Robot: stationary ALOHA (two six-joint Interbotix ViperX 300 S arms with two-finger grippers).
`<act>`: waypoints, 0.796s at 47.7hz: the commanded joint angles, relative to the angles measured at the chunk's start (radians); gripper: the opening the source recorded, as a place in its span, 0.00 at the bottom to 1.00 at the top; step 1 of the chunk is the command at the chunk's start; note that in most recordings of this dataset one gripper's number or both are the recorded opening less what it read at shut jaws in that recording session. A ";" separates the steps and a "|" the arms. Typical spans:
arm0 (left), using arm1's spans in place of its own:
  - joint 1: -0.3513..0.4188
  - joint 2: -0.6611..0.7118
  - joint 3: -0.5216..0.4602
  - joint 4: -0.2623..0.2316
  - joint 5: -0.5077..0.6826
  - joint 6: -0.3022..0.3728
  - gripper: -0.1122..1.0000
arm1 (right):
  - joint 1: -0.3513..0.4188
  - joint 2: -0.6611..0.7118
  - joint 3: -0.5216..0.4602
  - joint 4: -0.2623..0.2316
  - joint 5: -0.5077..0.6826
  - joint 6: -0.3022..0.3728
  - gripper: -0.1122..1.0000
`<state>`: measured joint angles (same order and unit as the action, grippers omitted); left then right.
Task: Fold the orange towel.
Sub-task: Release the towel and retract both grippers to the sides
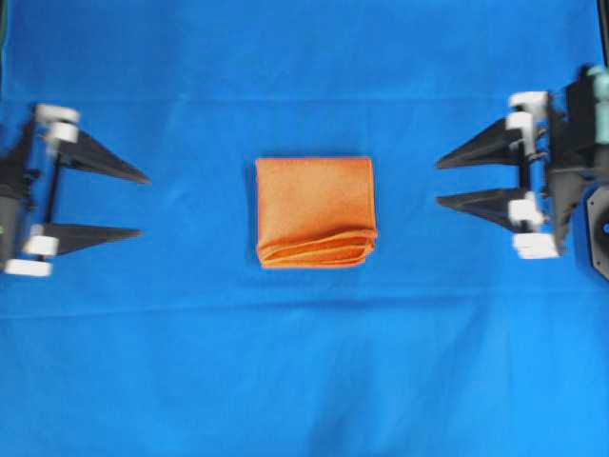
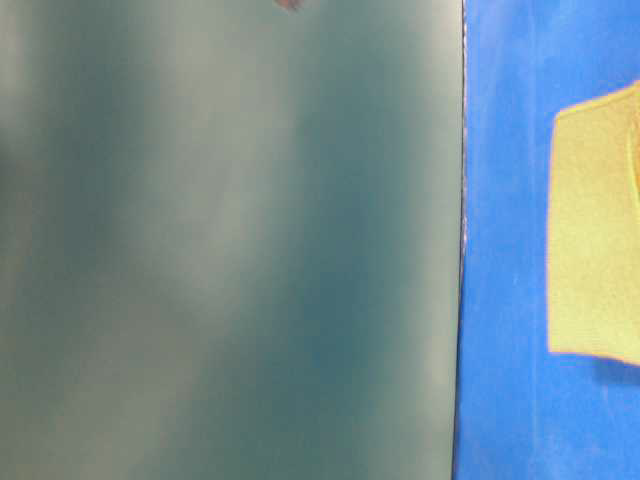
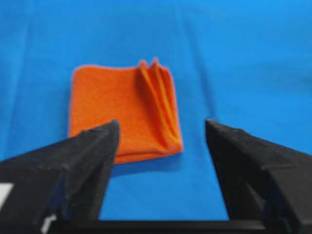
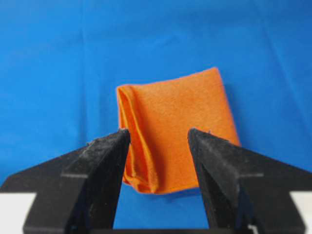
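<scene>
Left claw (image 1: 141,205) sits well apart from the orange towel (image 1: 315,211), its two dark fingers spread wide and holding nothing, with bare blue tabletop (image 1: 190,362) between its tips and the cloth. At the middle of the tabletop the towel lies folded into a compact square, its stacked loose edges showing along the near side in the overhead view. That stack looks like the weak point: a claw brushing it, or pinching only the top layer, would likely peel a fold open or drag the bundle askew on the smooth cover. Right claw (image 1: 438,183) is likewise open and empty, well clear of the cloth on the other side. Open cover runs all round the towel, so either arm has free room; only the tabletop's edge, seen in the table-level view, lies beyond the cloth.
</scene>
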<state>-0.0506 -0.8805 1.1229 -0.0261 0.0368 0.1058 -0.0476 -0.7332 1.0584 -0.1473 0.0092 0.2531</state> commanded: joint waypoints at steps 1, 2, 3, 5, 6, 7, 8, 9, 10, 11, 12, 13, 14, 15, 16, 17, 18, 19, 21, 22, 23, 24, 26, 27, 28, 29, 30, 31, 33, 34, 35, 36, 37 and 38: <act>0.014 -0.091 0.014 0.000 0.023 -0.002 0.68 | -0.012 -0.107 0.041 -0.015 -0.009 -0.002 0.61; 0.017 -0.110 0.020 0.002 0.034 -0.002 0.68 | -0.017 -0.129 0.052 -0.017 -0.008 -0.002 0.61; 0.020 -0.127 0.026 0.000 0.044 -0.002 0.68 | -0.021 -0.150 0.066 -0.017 -0.008 -0.002 0.61; 0.026 -0.164 0.040 0.000 0.066 -0.003 0.68 | -0.029 -0.193 0.095 -0.017 -0.009 -0.002 0.61; 0.029 -0.179 0.046 0.000 0.077 -0.003 0.68 | -0.034 -0.215 0.107 -0.018 -0.008 -0.002 0.61; 0.037 -0.202 0.055 0.002 0.087 -0.005 0.67 | -0.040 -0.235 0.121 -0.017 -0.009 -0.002 0.61; 0.040 -0.216 0.063 0.000 0.097 -0.005 0.67 | -0.043 -0.252 0.133 -0.018 -0.008 -0.002 0.61; 0.046 -0.229 0.069 0.000 0.103 -0.005 0.67 | -0.048 -0.268 0.149 -0.018 -0.009 -0.002 0.61; 0.049 -0.242 0.077 0.000 0.107 -0.005 0.67 | -0.052 -0.284 0.161 -0.018 -0.009 -0.002 0.61; 0.055 -0.256 0.084 0.000 0.110 -0.005 0.67 | -0.055 -0.298 0.172 -0.018 -0.009 -0.002 0.61; 0.060 -0.267 0.094 0.000 0.110 -0.005 0.67 | -0.060 -0.311 0.184 -0.018 -0.009 -0.002 0.61; 0.064 -0.278 0.103 0.000 0.110 -0.005 0.67 | -0.061 -0.324 0.196 -0.017 -0.008 -0.002 0.61; 0.071 -0.290 0.114 0.000 0.110 -0.005 0.67 | -0.066 -0.337 0.213 -0.017 -0.009 0.000 0.61; 0.075 -0.299 0.121 0.000 0.110 -0.006 0.67 | -0.067 -0.347 0.222 -0.017 -0.009 0.002 0.61; 0.081 -0.310 0.130 0.000 0.110 -0.006 0.67 | -0.071 -0.356 0.232 -0.015 -0.011 0.002 0.61; 0.086 -0.319 0.140 0.000 0.112 -0.008 0.67 | -0.072 -0.360 0.241 -0.014 -0.014 0.003 0.61; 0.091 -0.327 0.147 0.000 0.112 -0.008 0.67 | -0.074 -0.364 0.250 -0.012 -0.015 0.005 0.61; 0.097 -0.337 0.158 0.000 0.112 -0.011 0.67 | -0.075 -0.364 0.258 -0.014 -0.018 0.006 0.61; 0.103 -0.348 0.169 0.000 0.112 -0.017 0.67 | -0.078 -0.365 0.267 -0.012 -0.028 0.008 0.61; 0.106 -0.351 0.175 0.000 0.112 -0.020 0.67 | -0.080 -0.364 0.272 -0.012 -0.032 0.009 0.61; 0.107 -0.356 0.178 0.000 0.114 -0.023 0.67 | -0.080 -0.365 0.275 -0.012 -0.037 0.009 0.61; 0.109 -0.359 0.183 0.000 0.115 -0.026 0.67 | -0.080 -0.364 0.275 -0.012 -0.040 0.009 0.61; 0.110 -0.362 0.186 0.000 0.117 -0.032 0.67 | -0.080 -0.359 0.278 -0.012 -0.044 0.011 0.61; 0.110 -0.362 0.186 0.000 0.117 -0.035 0.67 | -0.080 -0.356 0.276 -0.012 -0.046 0.011 0.61; 0.110 -0.362 0.186 0.000 0.118 -0.038 0.67 | -0.080 -0.353 0.278 -0.012 -0.044 0.011 0.61; 0.110 -0.360 0.186 0.000 0.118 -0.040 0.67 | -0.080 -0.351 0.278 -0.012 -0.044 0.011 0.61; 0.110 -0.360 0.186 0.000 0.118 -0.040 0.67 | -0.080 -0.351 0.278 -0.012 -0.044 0.011 0.61; 0.110 -0.360 0.187 0.000 0.118 -0.040 0.67 | -0.080 -0.351 0.279 -0.012 -0.046 0.011 0.61; 0.110 -0.359 0.186 0.000 0.120 -0.040 0.67 | -0.080 -0.350 0.279 -0.012 -0.046 0.011 0.61; 0.110 -0.357 0.187 0.000 0.121 -0.040 0.67 | -0.080 -0.350 0.279 -0.012 -0.046 0.011 0.61; 0.110 -0.359 0.187 0.000 0.120 -0.041 0.67 | -0.080 -0.350 0.279 -0.012 -0.044 0.011 0.61; 0.110 -0.359 0.187 0.000 0.120 -0.041 0.67 | -0.080 -0.350 0.279 -0.012 -0.046 0.011 0.61; 0.112 -0.357 0.187 0.000 0.121 -0.041 0.67 | -0.080 -0.350 0.279 -0.012 -0.044 0.011 0.61; 0.110 -0.357 0.187 0.000 0.120 -0.041 0.67 | -0.080 -0.350 0.278 -0.012 -0.044 0.011 0.61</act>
<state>0.0568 -1.2471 1.3192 -0.0261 0.1626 0.0660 -0.1243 -1.0922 1.3499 -0.1611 -0.0245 0.2623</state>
